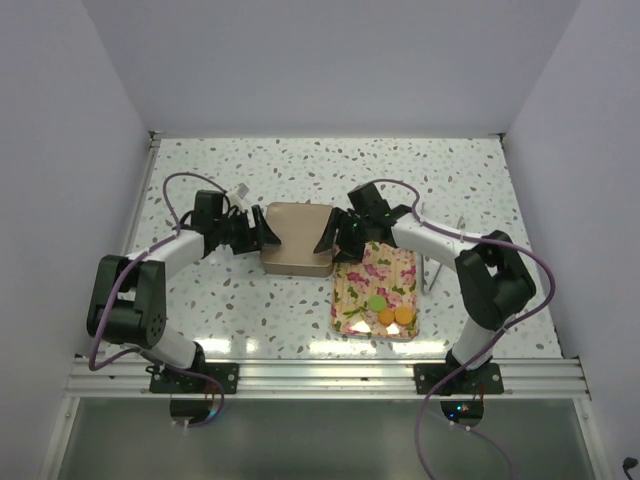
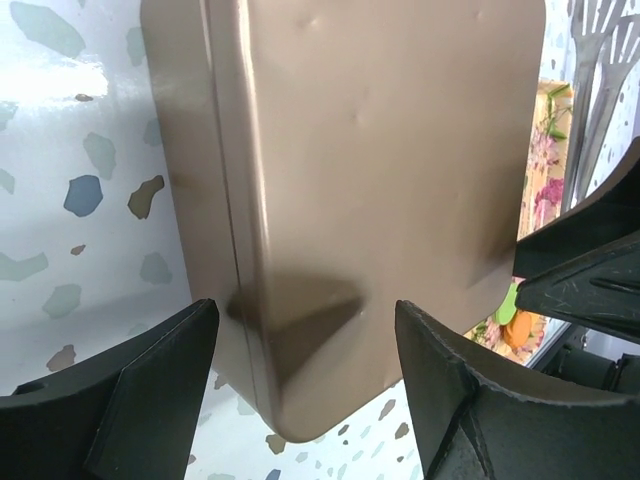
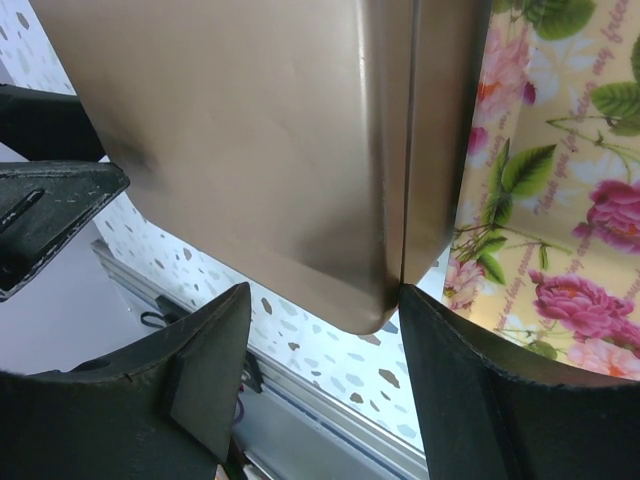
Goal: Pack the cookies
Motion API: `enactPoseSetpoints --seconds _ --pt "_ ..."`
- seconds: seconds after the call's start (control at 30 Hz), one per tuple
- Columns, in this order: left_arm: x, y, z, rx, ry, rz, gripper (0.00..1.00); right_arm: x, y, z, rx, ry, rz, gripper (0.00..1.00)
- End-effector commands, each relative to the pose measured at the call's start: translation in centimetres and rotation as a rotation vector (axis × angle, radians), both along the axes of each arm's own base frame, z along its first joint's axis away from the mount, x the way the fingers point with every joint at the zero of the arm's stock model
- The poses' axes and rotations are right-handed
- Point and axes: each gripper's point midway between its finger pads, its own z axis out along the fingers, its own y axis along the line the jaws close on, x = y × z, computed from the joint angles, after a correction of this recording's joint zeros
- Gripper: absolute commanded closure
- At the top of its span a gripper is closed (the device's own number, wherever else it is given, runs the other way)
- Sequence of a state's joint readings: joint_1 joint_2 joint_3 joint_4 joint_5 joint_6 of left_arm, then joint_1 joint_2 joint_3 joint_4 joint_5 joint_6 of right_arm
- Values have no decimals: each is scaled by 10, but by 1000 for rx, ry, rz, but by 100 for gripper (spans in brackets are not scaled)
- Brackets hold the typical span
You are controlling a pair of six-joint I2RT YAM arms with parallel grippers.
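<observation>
The table [image 1: 450, 170] carries a closed bronze tin [image 1: 297, 238] at its middle, its lid on, just beside the far-left corner of the floral tray [image 1: 385, 265]. The tray's long axis runs far to near. The left gripper [image 1: 262, 232] faces the tin's left edge and the right gripper [image 1: 330, 238] its right edge; both have jaws spread wide around a tin corner, gripping nothing. The cookies [image 1: 388, 312], one green and two orange, lie at the tray's near end, right of the tin, so the right arm is nearer. Packing the cookies likely means lifting the lid off the tin and putting them in it
</observation>
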State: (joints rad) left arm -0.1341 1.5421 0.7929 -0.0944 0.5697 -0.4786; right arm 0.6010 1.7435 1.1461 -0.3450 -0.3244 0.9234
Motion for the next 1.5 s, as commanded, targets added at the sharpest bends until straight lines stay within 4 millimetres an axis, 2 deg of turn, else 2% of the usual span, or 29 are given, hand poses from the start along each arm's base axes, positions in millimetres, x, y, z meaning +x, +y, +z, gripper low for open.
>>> enactPoseSetpoints --seconds 0.0,0.13,0.23,0.33,0.37,0.53,0.7,0.83,0.9,1.07,1.1,1.27,1.3,1.37,1.4,1.47 --pt "13 2 16 31 -61 6 23 2 4 6 0 -22 24 35" --pt "21 18 28 121 -96 60 22 5 1 15 -18 -43 34 32" --pt "27 30 54 170 -164 119 21 7 -1 27 -23 -72 36 32" --pt "29 47 67 238 -185 194 21 9 -4 42 -28 -108 35 30" --pt "30 52 80 249 -217 221 21 10 -7 46 -32 -117 32 30" --pt "24 84 102 312 -223 390 21 8 -14 74 -50 -175 51 28" --pt "17 93 109 300 -243 477 21 16 -16 91 -57 -230 46 27" --pt "7 85 88 276 -161 448 24 30 -3 98 -9 -217 65 29" --pt "-1 84 81 273 -128 446 25 40 10 97 11 -209 84 33" --pt "-19 87 93 266 -151 454 25 60 36 84 66 -175 104 39" --pt "-22 87 93 266 -145 454 25 65 41 73 71 -161 110 39" --pt "-40 81 106 227 -146 431 25 80 56 58 106 -138 127 41" --pt "-33 95 130 276 -201 482 25 82 57 50 103 -121 128 41" --pt "-37 117 152 367 -234 558 22 86 60 53 117 -132 136 41" --pt "-35 134 182 404 -309 644 21 87 61 54 123 -137 138 41" --pt "-36 144 204 415 -364 699 19 89 62 56 128 -148 138 41"
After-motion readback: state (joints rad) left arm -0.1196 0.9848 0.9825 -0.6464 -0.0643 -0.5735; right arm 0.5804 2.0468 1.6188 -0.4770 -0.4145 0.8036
